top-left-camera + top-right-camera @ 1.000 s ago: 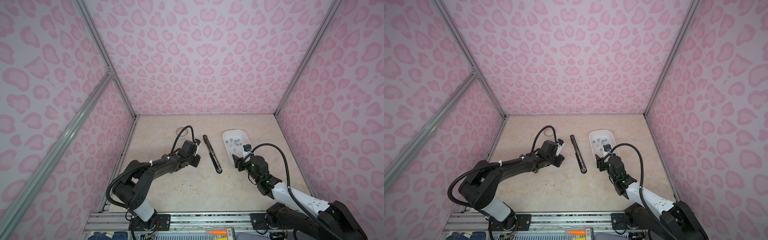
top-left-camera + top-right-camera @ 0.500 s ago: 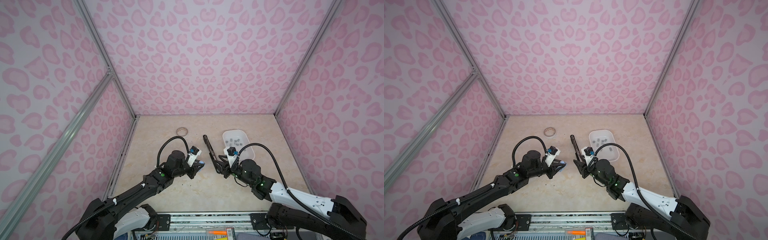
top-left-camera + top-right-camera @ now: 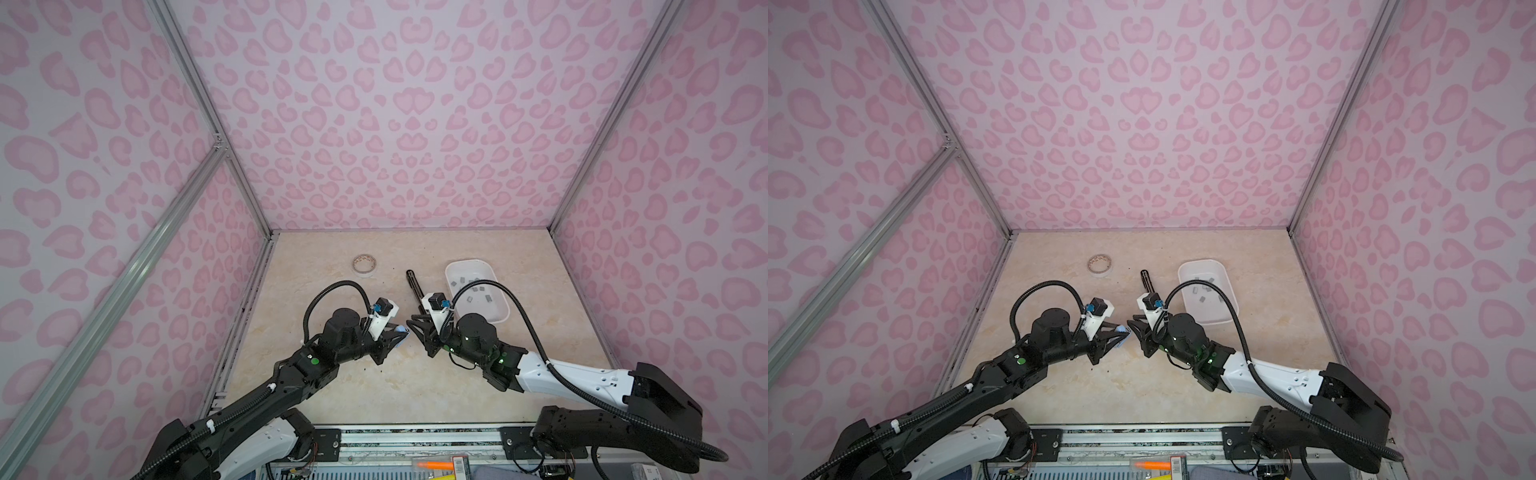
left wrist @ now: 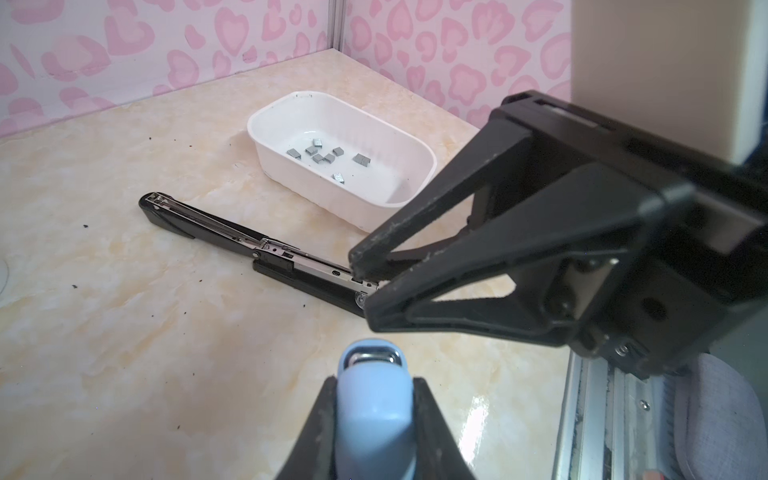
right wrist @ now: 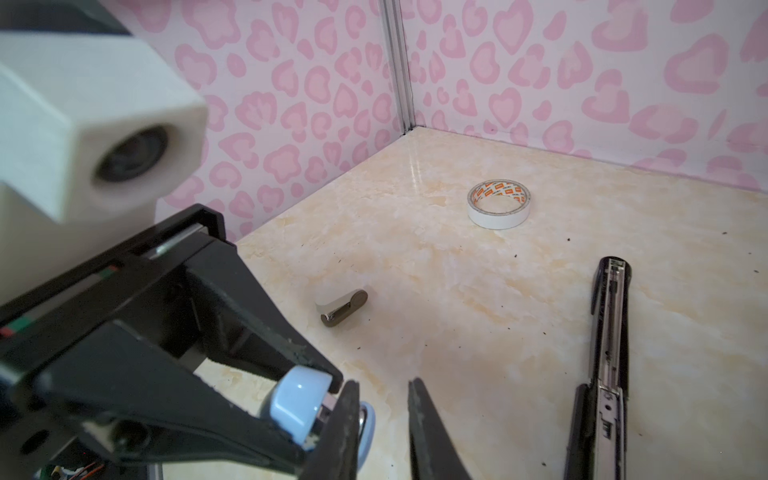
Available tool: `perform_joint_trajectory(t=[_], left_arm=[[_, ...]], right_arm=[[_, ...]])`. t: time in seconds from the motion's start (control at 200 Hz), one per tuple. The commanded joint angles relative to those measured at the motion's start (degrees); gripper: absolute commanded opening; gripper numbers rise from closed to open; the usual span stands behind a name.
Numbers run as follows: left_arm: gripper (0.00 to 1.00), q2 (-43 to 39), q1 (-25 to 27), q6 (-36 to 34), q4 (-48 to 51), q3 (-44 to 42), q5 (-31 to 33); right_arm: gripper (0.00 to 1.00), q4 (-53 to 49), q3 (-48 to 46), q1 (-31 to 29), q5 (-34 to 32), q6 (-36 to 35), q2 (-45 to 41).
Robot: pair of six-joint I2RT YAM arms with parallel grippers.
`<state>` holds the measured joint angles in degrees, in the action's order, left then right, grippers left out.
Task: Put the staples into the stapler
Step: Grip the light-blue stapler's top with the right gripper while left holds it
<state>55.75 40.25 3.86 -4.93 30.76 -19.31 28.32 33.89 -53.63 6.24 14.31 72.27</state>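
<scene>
1. Lying loose in the white tray (image 4: pixel 286 102) at the right rear of the worktop (image 4: pixel 166 353), the staples (image 4: pixel 318 158) are tiny grey metal blocks, some clustered, some apart
2. The left pincer (image 4: pixel 374 384) is clenched on a small pale-blue stapler (image 4: pixel 374 419), whose metal end shows past the fingers
3. The right pincer (image 5: pixel 382 386) faces it tip to tip, its jaws a narrow gap apart with nothing between them
4. A long black stapler (image 4: pixel 232 232) lies opened flat beside the tray
5. A second ago the right pincer hovered at the tray and the left reached farther back; both have since drawn together mid-worktop
</scene>
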Motion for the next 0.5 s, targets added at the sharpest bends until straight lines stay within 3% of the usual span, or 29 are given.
perform_joint_trajectory(t=[0.0,0.495], left_arm=[[0.04,-0.03,-0.06,-0.36,-2.68,0.53,-0.36],[0.04,-5.1,-0.01,0.5,-2.86,0.14,3.68]], right_arm=[[0.21,0.18,0.86,-0.33,0.36,-0.35,1.28],[0.2,1.64,-0.46,-3.38,-2.68,-0.46,5.13]])
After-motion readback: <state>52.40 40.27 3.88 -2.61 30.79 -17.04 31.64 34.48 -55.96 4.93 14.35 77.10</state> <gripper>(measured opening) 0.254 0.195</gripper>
